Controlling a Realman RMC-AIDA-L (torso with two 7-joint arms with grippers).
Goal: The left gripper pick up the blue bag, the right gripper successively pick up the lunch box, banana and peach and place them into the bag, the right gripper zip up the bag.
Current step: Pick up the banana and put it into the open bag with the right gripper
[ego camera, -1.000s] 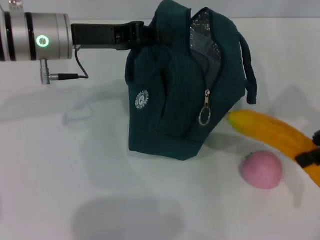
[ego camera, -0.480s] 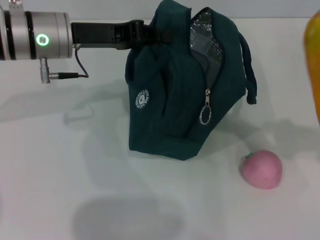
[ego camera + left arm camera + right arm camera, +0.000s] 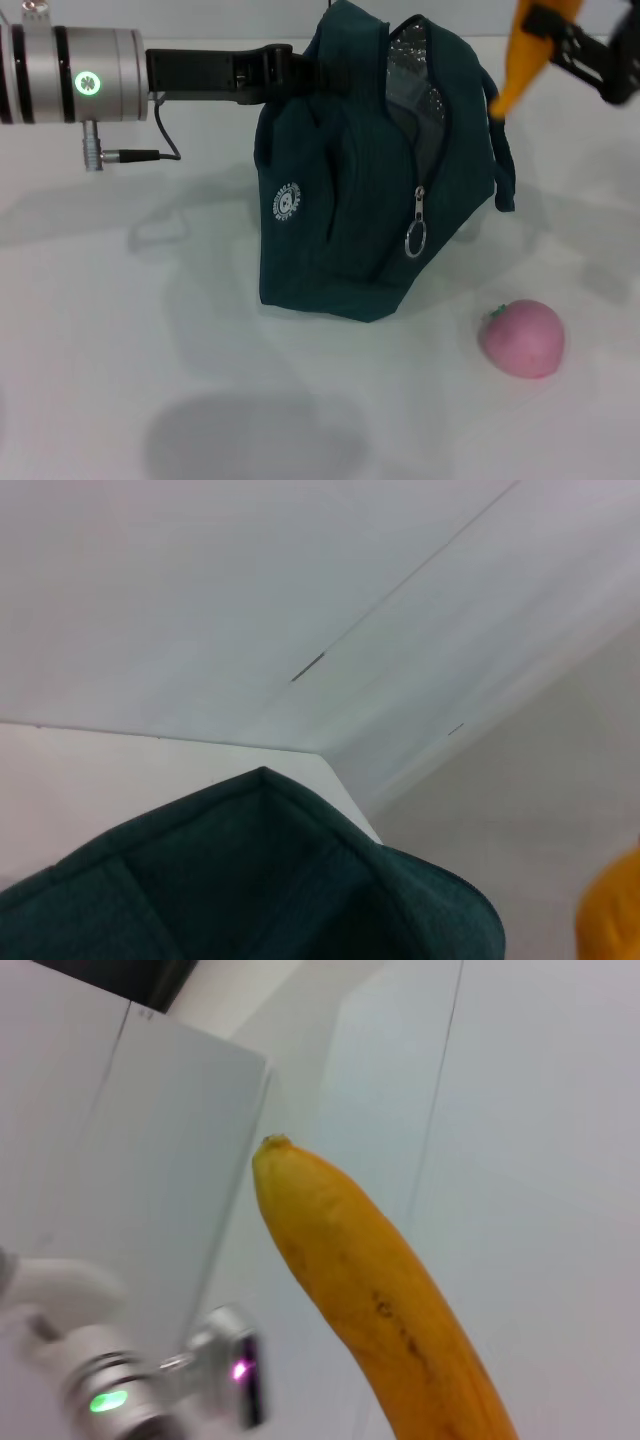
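Observation:
The blue bag (image 3: 350, 200) stands on the white table with its zipper open, showing the silver lining. My left gripper (image 3: 303, 70) is shut on the bag's top left edge and holds it up. My right gripper (image 3: 556, 27) is at the top right, shut on the banana (image 3: 520, 60). It holds the banana in the air, tip pointing down, just right of the bag's opening. The banana shows in the right wrist view (image 3: 380, 1310). The bag's top shows in the left wrist view (image 3: 250, 880). The peach (image 3: 522, 338) lies on the table right of the bag's base. The lunch box is out of view.
The bag's zipper ring pull (image 3: 416, 238) hangs down its front. One loop handle (image 3: 500, 150) hangs on the bag's right side. The white table (image 3: 120, 330) spreads left of and in front of the bag.
My right gripper has lifted the banana off the table at the right and carried it up and left, to beside the bag's top. The peach has not moved.

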